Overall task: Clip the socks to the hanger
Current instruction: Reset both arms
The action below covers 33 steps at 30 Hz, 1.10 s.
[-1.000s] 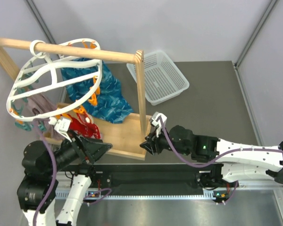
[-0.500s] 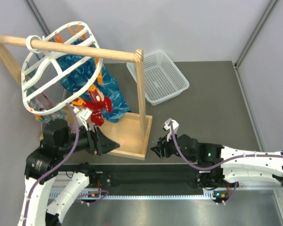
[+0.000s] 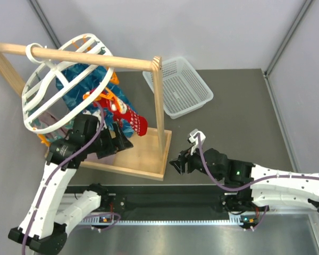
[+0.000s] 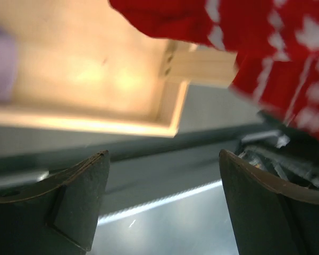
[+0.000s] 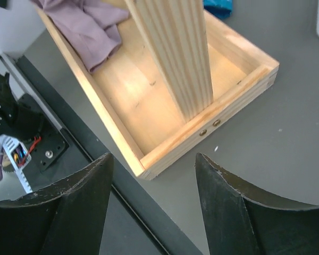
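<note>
The white oval hanger (image 3: 45, 90) hangs by its hook from the wooden rail at the upper left, with orange clips (image 3: 102, 98) on its rim. A red sock with white patterning (image 3: 132, 121) dangles below those clips, in front of the teal-blue cloths. In the left wrist view it fills the top right (image 4: 276, 42). My left gripper (image 3: 122, 139) is just under the sock, open and empty (image 4: 164, 154), with the sock beyond its tips. My right gripper (image 3: 175, 163) is open and empty (image 5: 154, 156), low by the near right corner of the stand's tray.
The wooden stand has a rail (image 3: 95, 57), an upright post (image 3: 159, 101) and a base tray (image 3: 143, 156). The post also shows in the right wrist view (image 5: 175, 53). A mauve-grey cloth (image 5: 87, 24) lies in the tray. A white mesh basket (image 3: 178, 87) sits behind the post.
My left arm has moved down, and the red sock stayed on the hanger. The hanger has swung. My right gripper has drawn back right from the post.
</note>
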Available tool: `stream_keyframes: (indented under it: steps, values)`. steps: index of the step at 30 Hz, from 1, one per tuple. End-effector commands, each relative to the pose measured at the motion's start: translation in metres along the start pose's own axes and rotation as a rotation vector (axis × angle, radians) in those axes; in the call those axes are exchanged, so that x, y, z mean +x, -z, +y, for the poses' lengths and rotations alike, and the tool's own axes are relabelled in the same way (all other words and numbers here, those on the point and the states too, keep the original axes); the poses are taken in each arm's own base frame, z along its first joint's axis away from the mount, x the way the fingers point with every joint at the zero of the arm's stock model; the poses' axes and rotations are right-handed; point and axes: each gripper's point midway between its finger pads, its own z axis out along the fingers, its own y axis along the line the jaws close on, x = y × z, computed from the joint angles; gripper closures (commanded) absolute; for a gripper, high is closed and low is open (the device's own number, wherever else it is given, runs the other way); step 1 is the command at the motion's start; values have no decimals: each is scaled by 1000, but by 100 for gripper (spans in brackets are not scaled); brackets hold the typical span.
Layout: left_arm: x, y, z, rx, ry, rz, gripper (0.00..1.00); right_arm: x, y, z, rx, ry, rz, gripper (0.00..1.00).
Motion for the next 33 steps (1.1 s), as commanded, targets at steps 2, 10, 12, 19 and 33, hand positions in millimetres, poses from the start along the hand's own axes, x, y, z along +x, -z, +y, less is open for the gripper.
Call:
stream_keyframes:
  steps: [2,10,12,19,33]
  values:
    - [-39,-17,-35,239,156,-240,13,-48,6,5,-21,-18,-129,37]
    - [-24,-69,-37,357,65,-231,15,-39,21,-24,106,-67,-66,16]
    - [-19,-75,-39,365,17,-224,15,-37,21,-32,137,-121,-67,11]
    - [15,-71,-50,520,-138,-263,14,9,16,-56,205,-265,-54,0]
    - [65,-60,-41,761,-149,-245,10,16,33,-75,153,-483,-275,0]
